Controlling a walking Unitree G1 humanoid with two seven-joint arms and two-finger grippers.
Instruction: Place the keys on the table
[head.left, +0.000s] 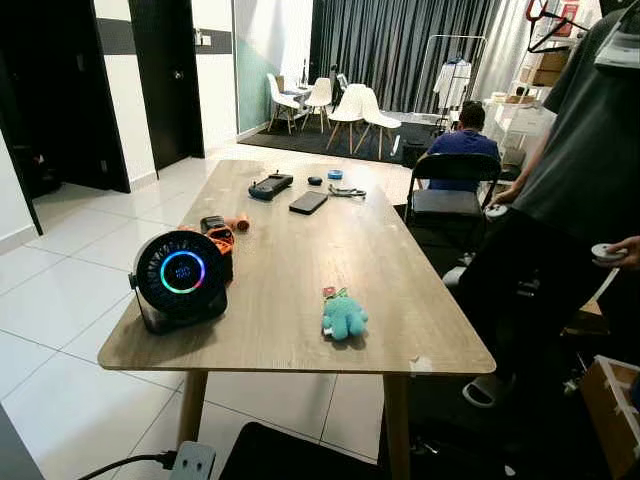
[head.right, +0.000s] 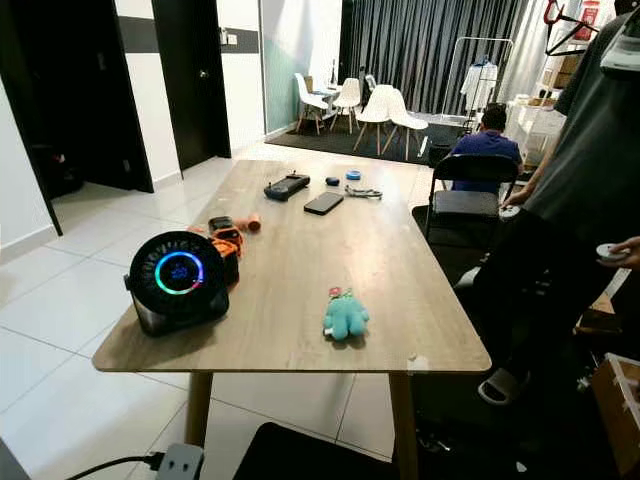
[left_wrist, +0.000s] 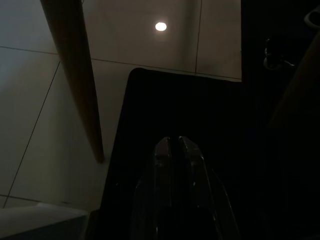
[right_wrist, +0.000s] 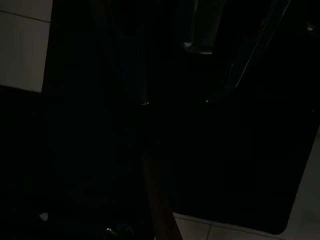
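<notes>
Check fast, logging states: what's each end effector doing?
Left end effector: shut, holding nothing, hanging over the floor.
Right end effector: too dark to tell.

A standing person at the right is cut off by the picture's top and right edges. Small items at the table's far end include a phone and a black handheld device. The right wrist view is almost black. The left gripper is dim, its lower part cut off.
</notes>
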